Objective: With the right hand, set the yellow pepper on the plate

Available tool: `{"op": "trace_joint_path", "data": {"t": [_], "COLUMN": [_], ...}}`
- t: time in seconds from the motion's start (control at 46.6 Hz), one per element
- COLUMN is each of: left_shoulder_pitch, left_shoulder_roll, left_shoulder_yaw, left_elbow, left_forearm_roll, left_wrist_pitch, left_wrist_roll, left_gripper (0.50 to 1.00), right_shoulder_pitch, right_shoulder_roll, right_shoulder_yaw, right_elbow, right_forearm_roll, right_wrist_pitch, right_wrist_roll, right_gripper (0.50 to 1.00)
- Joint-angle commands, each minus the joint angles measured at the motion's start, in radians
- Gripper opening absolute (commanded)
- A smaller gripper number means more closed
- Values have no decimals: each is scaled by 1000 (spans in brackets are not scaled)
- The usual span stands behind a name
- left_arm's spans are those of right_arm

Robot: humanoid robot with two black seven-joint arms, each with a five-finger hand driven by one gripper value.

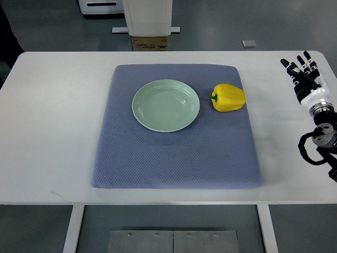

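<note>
Starting from the near edge of the white bench point(47, 174), a blue-grey mat point(174, 158) covers the middle, and everything can be placed against the pale green plate point(166, 105) that sits on its far half. The plate is empty. Just to the right of the plate, apart from its rim and also on the mat, lies the yellow pepper point(229, 98), on its side with the green stem pointing toward the plate. Well to the right of the plate, past the mat's edge and over bare bench, the right robot hand point(305, 76) hovers or rests with its dark-tipped fingers point(298, 62) spread and straight, holding nothing; the pepper lies to its left, well apart, at about the same depth. No left arm shows. The pepper will likely handle as light and hollow, firm enough to take a moderate squeeze, but its waxy, rounded skin could slip or roll, so a grip across the broad middle of the body, fingers wrapping opposite lobes, looks safer than the stem. Beyond the bench's far edge a cardboard box point(150, 43) stands on the floor.
</note>
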Motion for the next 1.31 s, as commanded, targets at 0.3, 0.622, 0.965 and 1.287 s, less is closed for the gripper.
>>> {"op": "trace_joint_path", "data": {"t": [0.3,0.622,0.965,1.287], "left_shoulder_pitch": [-1,-1,-1,-1], "left_shoulder_roll": [0,0,0,0], "left_shoulder_yaw": [0,0,0,0], "left_elbow": [0,0,0,0], "left_forearm_roll": [0,0,0,0], "left_wrist_pitch": [0,0,0,0], "left_wrist_roll": [0,0,0,0], "left_gripper": [1000,1000,1000,1000], "right_shoulder_pitch": [3,20,20,42], "right_shoulder_roll": [1,-15,-81,-119], "right_shoulder_yaw": [0,-12,-17,-17], "right_elbow": [9,12,12,33], "right_forearm_roll": [1,-17,-37,-150], "right_wrist_pitch": [12,81,133,124], "right_wrist_roll": [-2,-2,-5,-8], "right_gripper": [1000,1000,1000,1000]}}
